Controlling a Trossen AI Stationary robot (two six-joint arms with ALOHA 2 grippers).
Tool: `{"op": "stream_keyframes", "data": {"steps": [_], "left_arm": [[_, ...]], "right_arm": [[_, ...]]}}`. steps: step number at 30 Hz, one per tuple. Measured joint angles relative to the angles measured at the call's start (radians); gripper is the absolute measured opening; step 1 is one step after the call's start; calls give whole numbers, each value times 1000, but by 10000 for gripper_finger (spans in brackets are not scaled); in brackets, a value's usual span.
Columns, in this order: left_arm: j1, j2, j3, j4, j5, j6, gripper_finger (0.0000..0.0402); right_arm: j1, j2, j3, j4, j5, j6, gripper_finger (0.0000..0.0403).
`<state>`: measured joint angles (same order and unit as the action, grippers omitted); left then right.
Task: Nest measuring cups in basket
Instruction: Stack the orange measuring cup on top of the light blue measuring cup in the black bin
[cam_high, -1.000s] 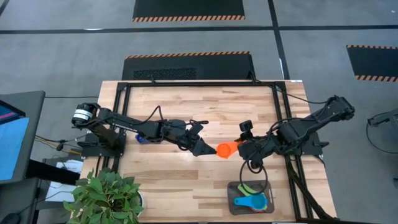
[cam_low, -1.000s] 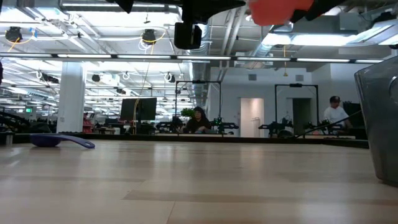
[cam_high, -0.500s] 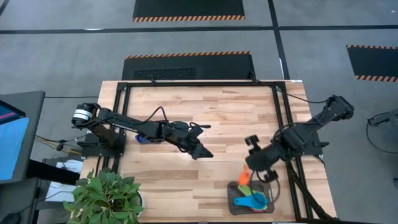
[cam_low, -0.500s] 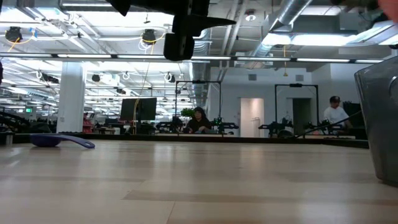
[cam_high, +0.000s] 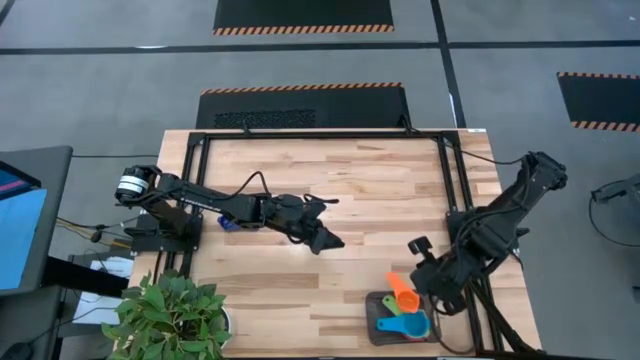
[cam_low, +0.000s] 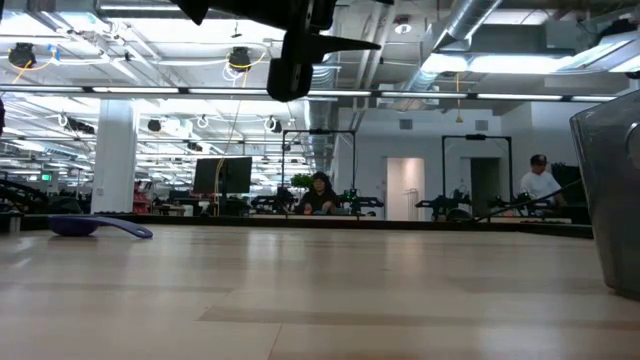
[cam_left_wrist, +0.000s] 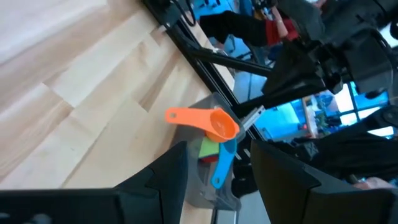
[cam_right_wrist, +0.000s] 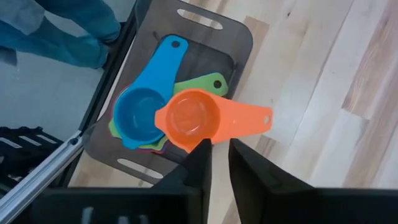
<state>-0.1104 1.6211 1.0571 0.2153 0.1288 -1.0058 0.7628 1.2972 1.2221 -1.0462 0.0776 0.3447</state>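
Placement calls for the right gripper (cam_right_wrist: 214, 152), whose fingers hold nothing, to pick up the loose orange cup (cam_right_wrist: 193, 118), hold it over the blue cup (cam_right_wrist: 138, 111) and lower it level, bowl into bowl, before letting go. Below it, the basket (cam_right_wrist: 239, 28) at the table's near right corner holds the blue cup atop a green one (cam_right_wrist: 202, 84). Farther off, mid-table, the left gripper (cam_high: 327, 240) hovers with parted fingers, grasping nothing, and another blue cup (cam_low: 95, 226) lies at the far left.
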Motion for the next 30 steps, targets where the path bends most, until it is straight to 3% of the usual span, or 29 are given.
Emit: {"op": "stream_keyframes", "data": {"steps": [7, 15, 19, 25, 30], "left_arm": [[0, 0, 0, -2, -65, 32, 162], [1, 0, 0, -132, -320, 76, 162], [0, 0, 0, -200, -325, 116, 162], [0, 0, 0, -195, -287, 199, 162], [0, 0, 0, -198, -264, 241, 162]], "right_arm": [[10, 0, 0, 1, -1, 25, 60], [10, 3, 0, 45, 3, 222, 40], [25, 61, -1, 64, 5, 369, 10], [76, 166, -1, 113, 2, 621, 21], [93, 235, -1, 116, 27, 819, 6]]}}
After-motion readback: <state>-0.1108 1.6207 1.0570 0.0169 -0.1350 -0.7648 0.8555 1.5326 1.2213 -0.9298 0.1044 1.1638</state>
